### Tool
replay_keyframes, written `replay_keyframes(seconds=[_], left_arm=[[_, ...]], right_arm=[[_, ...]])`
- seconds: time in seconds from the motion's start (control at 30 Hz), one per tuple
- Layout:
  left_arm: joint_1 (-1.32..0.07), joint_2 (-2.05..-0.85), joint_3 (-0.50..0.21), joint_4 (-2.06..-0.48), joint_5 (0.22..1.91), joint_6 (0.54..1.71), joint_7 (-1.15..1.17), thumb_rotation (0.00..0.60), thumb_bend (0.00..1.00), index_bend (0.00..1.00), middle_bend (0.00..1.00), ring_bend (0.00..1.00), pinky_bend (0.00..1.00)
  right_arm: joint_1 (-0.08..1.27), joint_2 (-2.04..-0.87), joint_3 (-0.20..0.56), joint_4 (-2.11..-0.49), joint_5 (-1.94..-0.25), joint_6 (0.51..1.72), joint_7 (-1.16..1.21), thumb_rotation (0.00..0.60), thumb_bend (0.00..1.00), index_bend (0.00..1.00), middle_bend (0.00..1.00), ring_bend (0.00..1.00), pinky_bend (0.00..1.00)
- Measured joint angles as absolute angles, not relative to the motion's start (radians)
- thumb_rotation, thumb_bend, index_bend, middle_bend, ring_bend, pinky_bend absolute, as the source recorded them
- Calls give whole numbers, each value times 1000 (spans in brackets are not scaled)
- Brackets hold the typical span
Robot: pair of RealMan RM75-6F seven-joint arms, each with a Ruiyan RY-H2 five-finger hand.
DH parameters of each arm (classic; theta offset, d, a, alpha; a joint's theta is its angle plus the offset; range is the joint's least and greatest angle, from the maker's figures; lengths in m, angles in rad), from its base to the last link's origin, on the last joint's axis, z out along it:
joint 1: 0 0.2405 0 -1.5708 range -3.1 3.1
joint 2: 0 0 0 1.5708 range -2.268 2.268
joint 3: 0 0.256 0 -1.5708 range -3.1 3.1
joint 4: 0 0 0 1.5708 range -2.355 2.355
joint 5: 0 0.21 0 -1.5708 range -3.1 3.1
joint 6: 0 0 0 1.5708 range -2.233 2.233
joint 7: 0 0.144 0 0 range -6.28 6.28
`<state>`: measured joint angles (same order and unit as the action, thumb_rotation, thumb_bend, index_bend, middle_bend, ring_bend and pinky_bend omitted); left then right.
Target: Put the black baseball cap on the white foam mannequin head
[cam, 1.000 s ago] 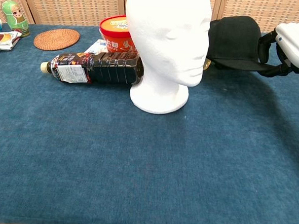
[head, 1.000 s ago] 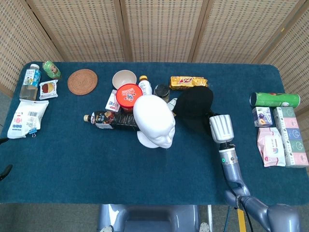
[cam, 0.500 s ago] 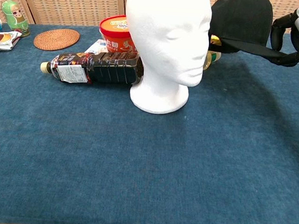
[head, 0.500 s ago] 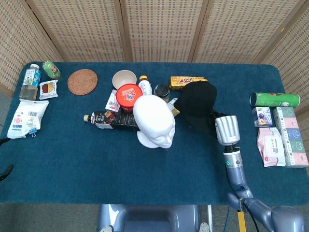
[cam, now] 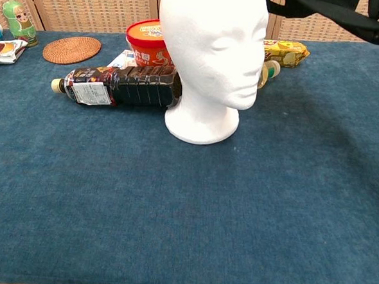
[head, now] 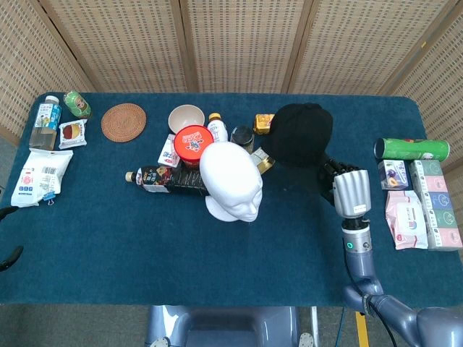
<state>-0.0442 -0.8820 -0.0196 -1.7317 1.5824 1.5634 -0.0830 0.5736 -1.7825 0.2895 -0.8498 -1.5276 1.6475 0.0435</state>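
Already pinched by the brim in the right hand [head: 350,189], cap [head: 302,134] aloft right of the head [head: 230,179] (likely light, floppy-crowned).

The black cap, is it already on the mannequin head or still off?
Off. The right hand holds the black cap in the air beside the bare mannequin head.

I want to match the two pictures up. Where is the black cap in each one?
Head view: black baseball cap is right of centre, held up by the right hand.
Chest view: only its brim shows, at the top right edge.
Shared landmark: the white foam mannequin head, left of the cap in both.
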Motion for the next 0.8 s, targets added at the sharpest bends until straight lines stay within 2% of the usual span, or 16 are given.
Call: replay_keyframes(seconds=[0.43,0.63,0.8], left_arm=[[-45,-881,-20,-1740,1578,1559,-70,600,251,183,41,0,122],[-51,-889,-21,-1734,1566,1541,-68,600,251,183,41,0,121],[-54,-897,-21,-1722,1559,1530,-74,600,252,184,41,0,121]], right_arm=[[609,-1658,375,-1030,-1532,1702,14,600,489,875,649,793,881],[619,-1595,398,-1188,-1531,1694,-1,600,490,877,651,793,881],[624,-1541,388,-1348,-1556,1673,-62,600,492,880,654,795,881]])
